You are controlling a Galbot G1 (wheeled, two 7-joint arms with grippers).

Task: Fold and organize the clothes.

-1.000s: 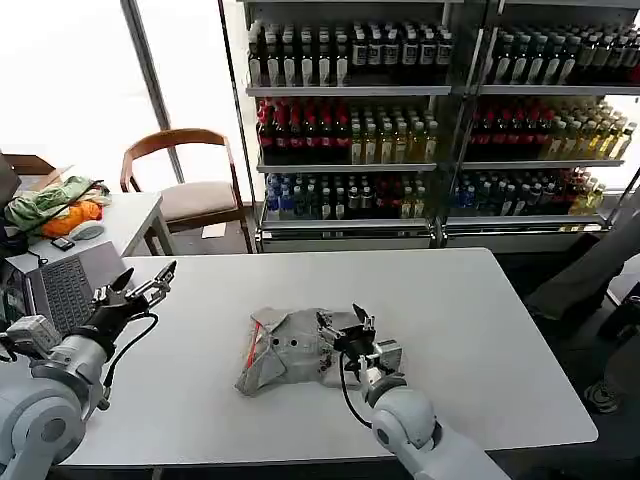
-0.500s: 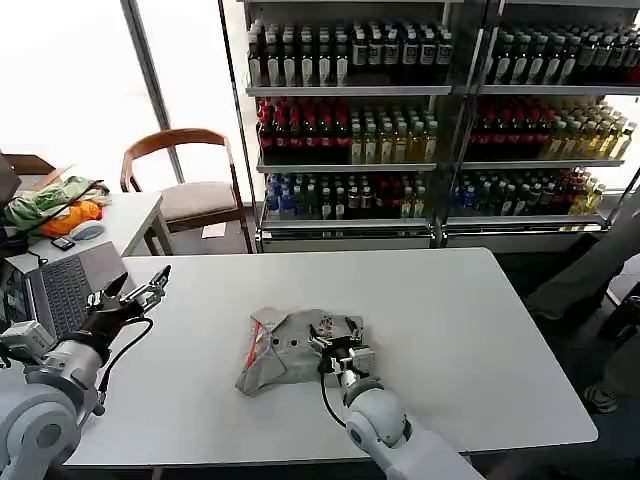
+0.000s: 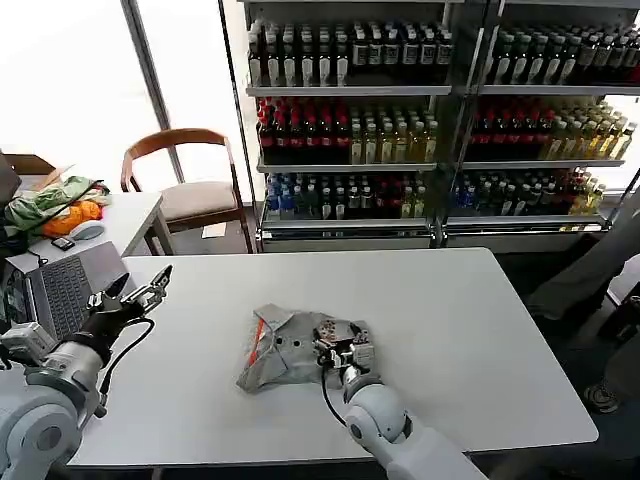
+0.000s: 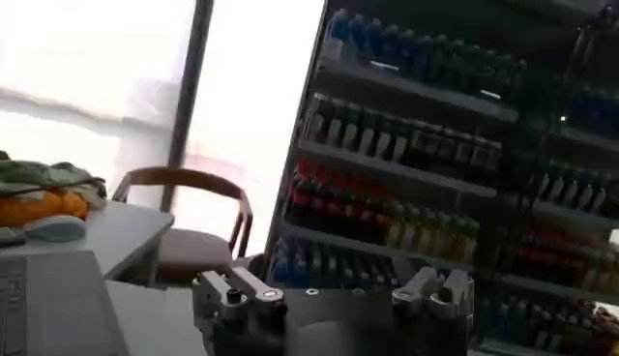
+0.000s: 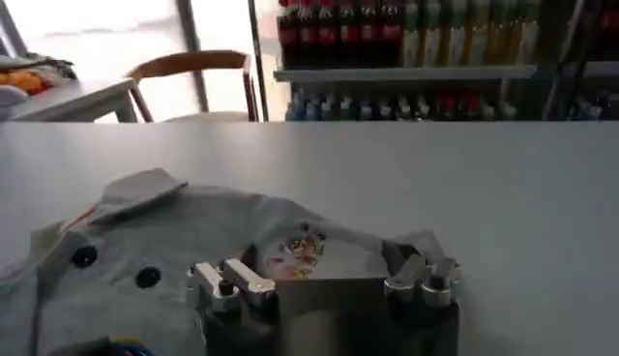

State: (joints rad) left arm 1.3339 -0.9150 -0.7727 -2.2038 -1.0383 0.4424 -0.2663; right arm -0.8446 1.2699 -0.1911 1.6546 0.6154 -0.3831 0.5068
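Grey cotton shirt (image 3: 290, 350) lies folded under the open, empty right hand (image 3: 345, 346); left hand (image 3: 140, 290) open, empty.

Light grey shirt (image 3: 285, 352), orange trim, multicoloured print

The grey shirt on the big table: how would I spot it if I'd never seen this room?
Find the white table before the drink shelves. Near its middle lies a folded grey shirt, the right tool at its edge. Dark buttons, orange trim and small printed pictures mark it.
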